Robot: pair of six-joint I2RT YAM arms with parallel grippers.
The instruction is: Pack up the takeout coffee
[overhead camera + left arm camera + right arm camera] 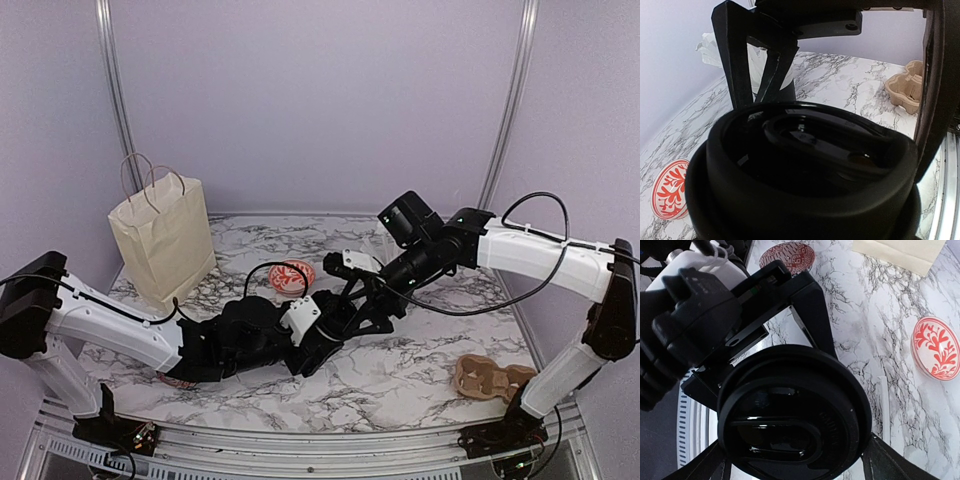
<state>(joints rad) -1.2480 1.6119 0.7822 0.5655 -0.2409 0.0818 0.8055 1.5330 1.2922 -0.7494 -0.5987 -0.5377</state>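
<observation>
Top external view: left gripper [322,345] & right gripper [362,312] are seen nose to nose at mid-table. The black lid [790,415] is pinched at its rim by the right fingers [887,460] (spread wide, one per side). The black cup under it is straddled by the left fingers [940,100]; their grip can't be told. A red-white bowl [936,347] is seen nearby on the table [400,380].

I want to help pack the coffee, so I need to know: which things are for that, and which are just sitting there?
For the job: black cup and lid; probably also the paper bag or the cardboard cup carrier, for packing into.
Just lying about: red-and-white bowls; cup of wrapped straws.
</observation>
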